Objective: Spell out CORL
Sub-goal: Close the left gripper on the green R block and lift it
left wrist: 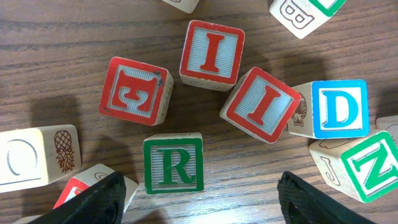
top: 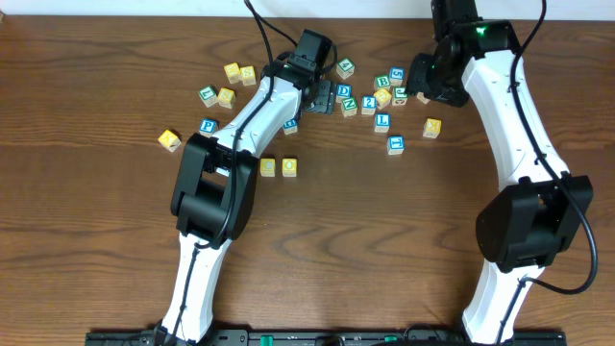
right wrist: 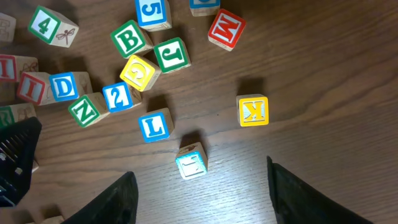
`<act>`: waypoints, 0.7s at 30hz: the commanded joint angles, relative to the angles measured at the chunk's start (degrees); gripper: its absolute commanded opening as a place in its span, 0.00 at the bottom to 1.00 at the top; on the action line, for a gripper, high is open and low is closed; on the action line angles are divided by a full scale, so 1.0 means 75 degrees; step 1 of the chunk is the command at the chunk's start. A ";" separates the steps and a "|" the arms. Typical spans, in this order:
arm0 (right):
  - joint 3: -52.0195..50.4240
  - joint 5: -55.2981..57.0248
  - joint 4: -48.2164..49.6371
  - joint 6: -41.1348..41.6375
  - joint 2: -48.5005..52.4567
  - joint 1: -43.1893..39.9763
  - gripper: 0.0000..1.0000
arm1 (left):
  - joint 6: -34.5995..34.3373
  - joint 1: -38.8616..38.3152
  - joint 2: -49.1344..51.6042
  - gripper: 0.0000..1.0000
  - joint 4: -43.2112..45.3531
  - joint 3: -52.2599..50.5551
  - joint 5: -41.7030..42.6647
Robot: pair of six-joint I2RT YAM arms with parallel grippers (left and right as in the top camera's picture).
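Two yellow blocks, one (top: 267,167) beside the other (top: 289,167), sit side by side on the table near the middle. A green R block (left wrist: 173,163) lies just ahead of my open left gripper (left wrist: 199,208), between its fingers' line and apart from both. In the overhead view the left gripper (top: 322,96) hides it. A blue L block (right wrist: 154,126) lies left of centre in the right wrist view and also shows in the overhead view (top: 382,121). My right gripper (right wrist: 199,199) is open and empty, hovering above the table near a light blue block (right wrist: 191,162).
Around the R lie a red E (left wrist: 136,91), two red I blocks, one (left wrist: 212,54) beside the other (left wrist: 268,104), a blue D (left wrist: 337,109), a green N (left wrist: 371,165) and a pineapple block (left wrist: 31,155). A yellow K (right wrist: 253,110) sits right of L. More blocks lie at the back left (top: 231,72).
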 commanded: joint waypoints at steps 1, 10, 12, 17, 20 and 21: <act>-0.0076 0.0090 -0.0023 -0.0111 0.0041 -0.0044 0.63 | 0.0023 0.0026 0.0003 0.73 0.0015 0.0026 -0.0099; -0.1192 0.0085 0.0425 -0.0108 0.0041 -0.0044 0.63 | 0.0023 0.0035 0.0431 0.63 0.0038 0.0023 -0.0105; -0.1279 0.0087 0.0446 -0.0108 0.0041 -0.0047 0.63 | 0.0023 0.0035 0.0443 0.60 0.0055 0.0023 -0.0108; -0.1279 0.0085 0.0519 -0.0111 0.0041 -0.0047 0.63 | 0.0023 0.0035 0.0443 0.53 0.0198 0.0026 -0.0108; -0.1279 0.0085 0.0516 -0.0111 0.0041 -0.0035 0.63 | 0.0020 0.0035 0.0443 0.53 0.0277 0.0026 -0.0344; -0.1279 0.0085 0.0513 -0.0111 0.0041 -0.0032 0.64 | 0.0020 0.0035 0.0443 0.52 0.0286 0.0026 -0.0449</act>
